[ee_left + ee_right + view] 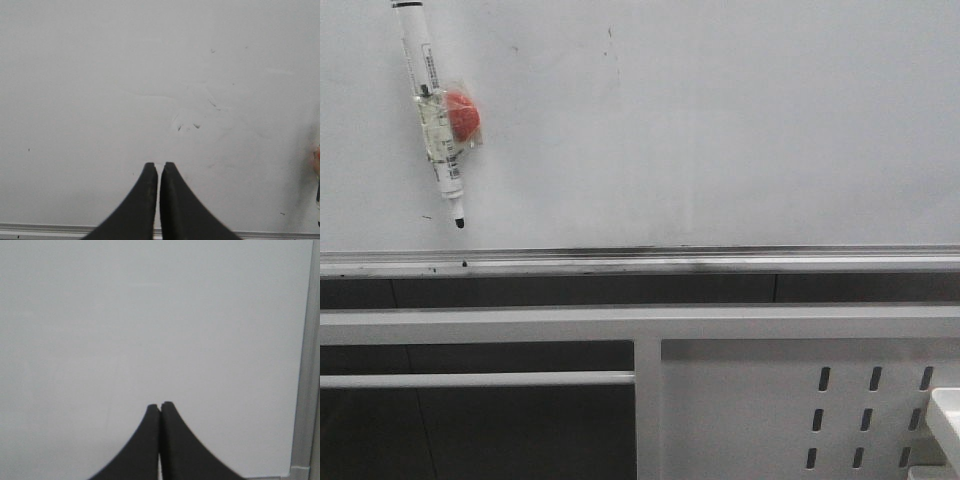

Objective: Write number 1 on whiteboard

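Both black grippers, left (158, 167) and right (160, 407), are pinched closed and hold nothing. Big shiny white board (720, 130) shows no number 1 yet. Black-tipped marker pen (432, 110) sticks there, untouched. All writing is left.

This is looking like a lab or test bay rather than a home. A glossy whiteboard (720, 130) is filling most of the front view, its grey metal rail (650, 262) smudged black along the lower edge. A marker (432, 110) is hanging on the board at a slant, tip down, taped to a red magnet (462, 114) — a rigged-up holder, not an office fitting. Below the rail a white frame (650, 325) of plain metal bars is running across, and a white panel (760, 400) punched with rows of slots is sitting in it — workshop-style hardware. Behind the frame, dark panels (500, 420) are showing. No furniture or household goods are appearing in any view.
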{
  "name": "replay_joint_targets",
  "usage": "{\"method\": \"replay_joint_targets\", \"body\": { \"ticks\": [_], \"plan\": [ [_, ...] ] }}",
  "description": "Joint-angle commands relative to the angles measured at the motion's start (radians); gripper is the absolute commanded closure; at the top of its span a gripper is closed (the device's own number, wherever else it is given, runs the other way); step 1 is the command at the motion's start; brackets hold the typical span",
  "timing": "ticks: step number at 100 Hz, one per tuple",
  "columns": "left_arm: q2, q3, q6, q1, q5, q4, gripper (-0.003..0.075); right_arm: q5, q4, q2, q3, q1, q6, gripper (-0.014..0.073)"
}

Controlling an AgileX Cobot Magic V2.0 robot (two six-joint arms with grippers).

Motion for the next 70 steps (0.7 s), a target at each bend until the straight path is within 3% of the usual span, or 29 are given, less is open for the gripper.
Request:
{"method": "replay_joint_targets", "body": {
  "ticks": [1, 11, 20, 34, 41, 49, 70],
  "plan": [
    [-0.023, 0.034, -0.001, -0.009, -0.102, -0.013, 0.0740, -0.127, -0.007, -0.018, 0.014, -0.006, 0.001, 0.0663],
    [-0.023, 0.024, -0.001, -0.009, -0.178, -0.013, 0.0740, -0.185, 0.019, -0.018, 0.013, -0.006, 0.009, 0.0663],
    [-0.021, -0.021, -0.009, -0.009, -0.134, -0.015, 0.0740, -0.193, 0.098, -0.018, -0.029, -0.006, 0.087, 0.0663],
    [0.014, -0.163, -0.009, -0.009, 0.136, -0.039, 0.0740, 0.213, 0.100, -0.001, -0.230, -0.006, 0.102, 0.0663],
    [0.054, -0.234, -0.009, -0.009, 0.200, -0.059, 0.0740, 0.369, 0.111, 0.037, -0.328, -0.006, 0.102, 0.0663],
    [0.091, -0.283, -0.009, -0.009, 0.154, -0.118, 0.0740, 0.451, 0.143, 0.078, -0.408, -0.006, 0.102, 0.0663],
    [0.111, -0.299, -0.001, -0.009, -0.070, -0.141, 0.0740, 0.400, 0.202, 0.112, -0.452, -0.006, 0.102, 0.0663]
  ]
}}
